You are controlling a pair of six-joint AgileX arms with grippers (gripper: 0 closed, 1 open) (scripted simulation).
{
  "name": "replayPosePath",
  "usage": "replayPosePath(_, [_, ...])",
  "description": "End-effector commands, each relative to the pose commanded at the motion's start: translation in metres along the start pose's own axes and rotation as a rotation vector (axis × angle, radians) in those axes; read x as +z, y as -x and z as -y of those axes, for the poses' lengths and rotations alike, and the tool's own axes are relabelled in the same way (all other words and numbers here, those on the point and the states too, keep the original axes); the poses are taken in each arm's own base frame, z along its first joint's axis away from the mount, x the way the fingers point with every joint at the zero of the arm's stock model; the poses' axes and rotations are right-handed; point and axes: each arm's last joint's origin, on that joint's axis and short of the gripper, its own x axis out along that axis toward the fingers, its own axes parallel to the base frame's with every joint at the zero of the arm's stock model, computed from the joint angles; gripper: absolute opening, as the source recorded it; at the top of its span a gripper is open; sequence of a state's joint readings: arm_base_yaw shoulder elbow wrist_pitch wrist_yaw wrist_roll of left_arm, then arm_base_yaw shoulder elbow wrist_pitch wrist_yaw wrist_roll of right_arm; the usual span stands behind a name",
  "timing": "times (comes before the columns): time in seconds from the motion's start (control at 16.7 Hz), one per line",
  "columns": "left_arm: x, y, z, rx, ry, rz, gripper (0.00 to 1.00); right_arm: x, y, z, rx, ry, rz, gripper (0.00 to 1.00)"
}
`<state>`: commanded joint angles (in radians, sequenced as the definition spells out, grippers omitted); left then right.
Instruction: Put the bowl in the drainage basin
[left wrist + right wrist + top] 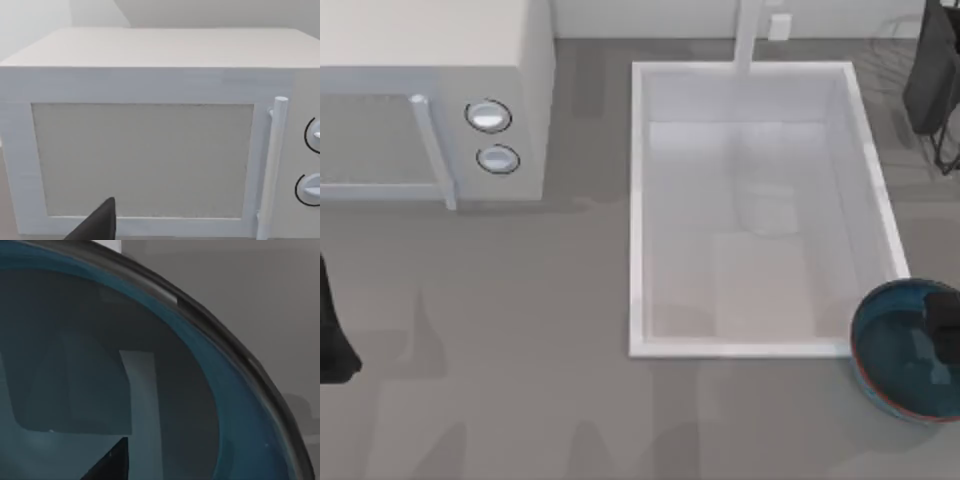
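Top view: right gripper (945, 335) sits at the right edge of the table, its dark body over the far-right part of the bowl (905, 350). The bowl lies directly under it, on the table just beside the near-right corner of the drainage basin (638, 200), apparently outside its rim. How far the pincer is open, and whether it grips the bowl, I cannot tell. Left arm (332, 330) parked at the table's left edge, well apart from the bowl; microwave (520, 110) beyond it.

Left wrist view: microwave door ahead of the left gripper; one dark fingertip (100, 222) visible.

Right wrist view: bowl interior close beneath, a dark fingertip (112, 465) over it.
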<state>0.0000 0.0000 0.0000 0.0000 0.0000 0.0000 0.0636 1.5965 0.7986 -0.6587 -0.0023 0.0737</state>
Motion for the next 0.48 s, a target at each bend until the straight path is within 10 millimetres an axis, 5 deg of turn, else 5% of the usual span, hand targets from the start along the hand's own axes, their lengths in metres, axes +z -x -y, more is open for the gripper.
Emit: replayPosePath(0.48, [0.0000, 0.0000, 0.0000, 0.000, 0.000, 0.000, 1.00, 0.0000, 0.0000, 0.0000, 0.000, 0.000, 0.000, 0.17])
